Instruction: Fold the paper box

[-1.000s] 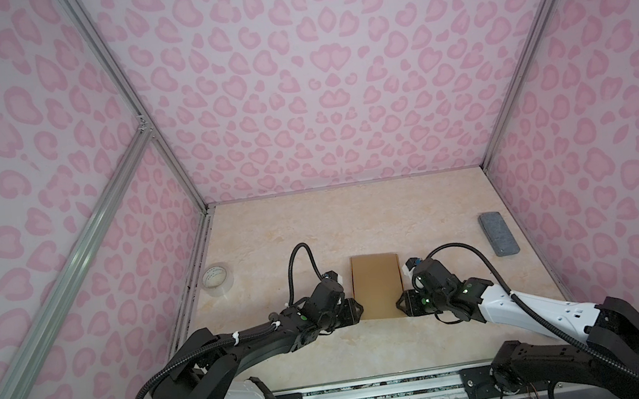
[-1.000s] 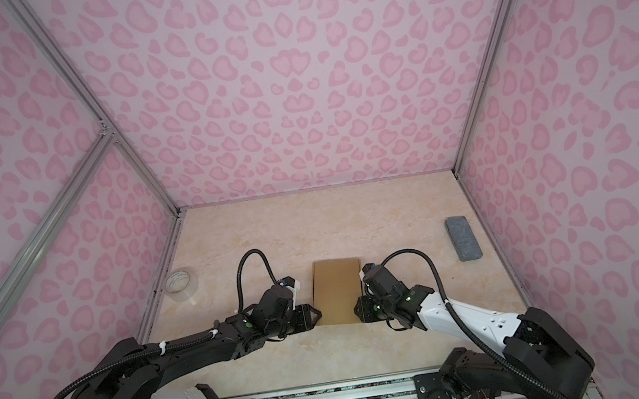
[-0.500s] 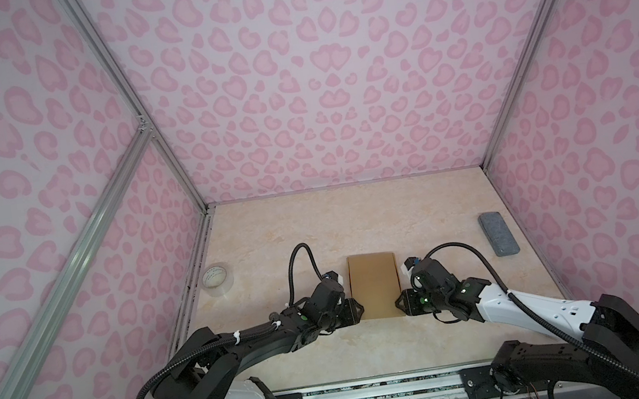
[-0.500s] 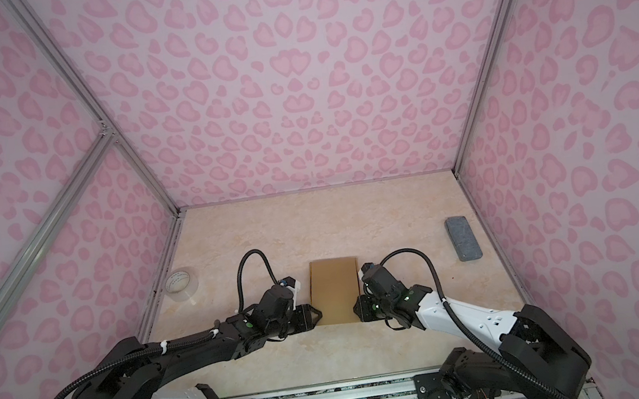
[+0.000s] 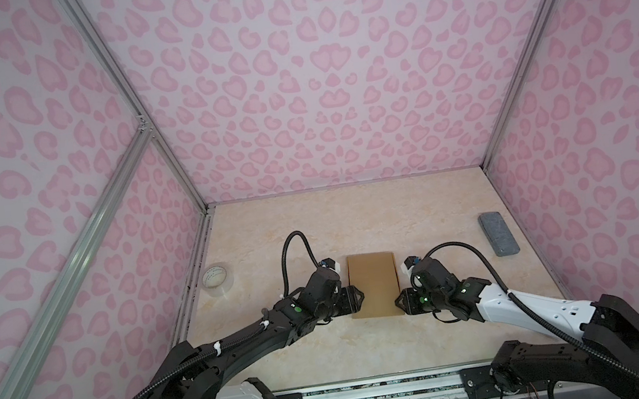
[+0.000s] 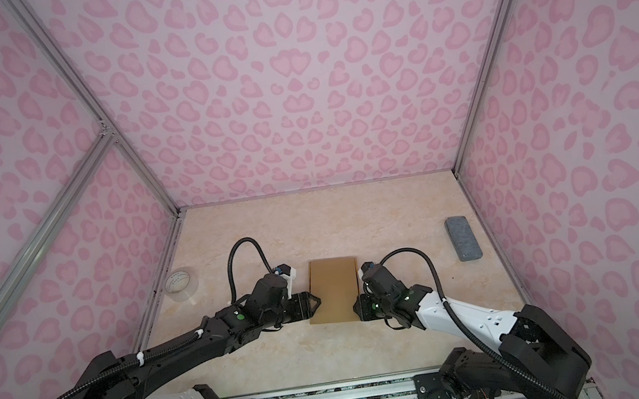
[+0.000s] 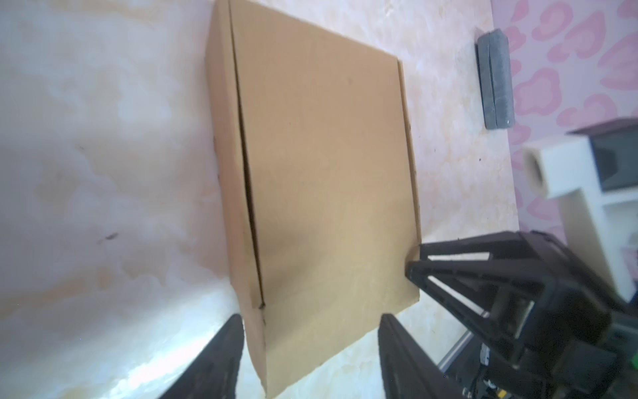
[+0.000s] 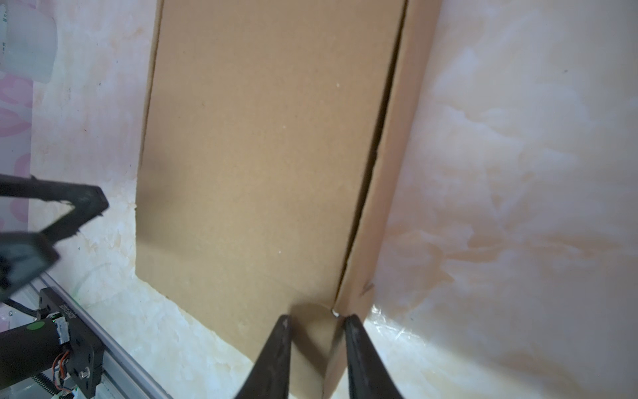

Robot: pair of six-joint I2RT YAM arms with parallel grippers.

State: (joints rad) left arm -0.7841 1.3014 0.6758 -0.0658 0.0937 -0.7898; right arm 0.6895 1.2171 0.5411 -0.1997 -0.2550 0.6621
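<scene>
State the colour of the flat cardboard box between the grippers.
Plain brown; the flat cardboard box shows best in the left wrist view.

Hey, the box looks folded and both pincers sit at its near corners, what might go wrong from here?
1. A dark slit runs along the paper box's lid edge, so the lid may not be seated and might spring up.
2. The right pincer straddles a near corner; pulling back while pinching could drag or twist the box.
3. The left pincer stands open at the other near corner, so it probably steadies nothing.
</scene>
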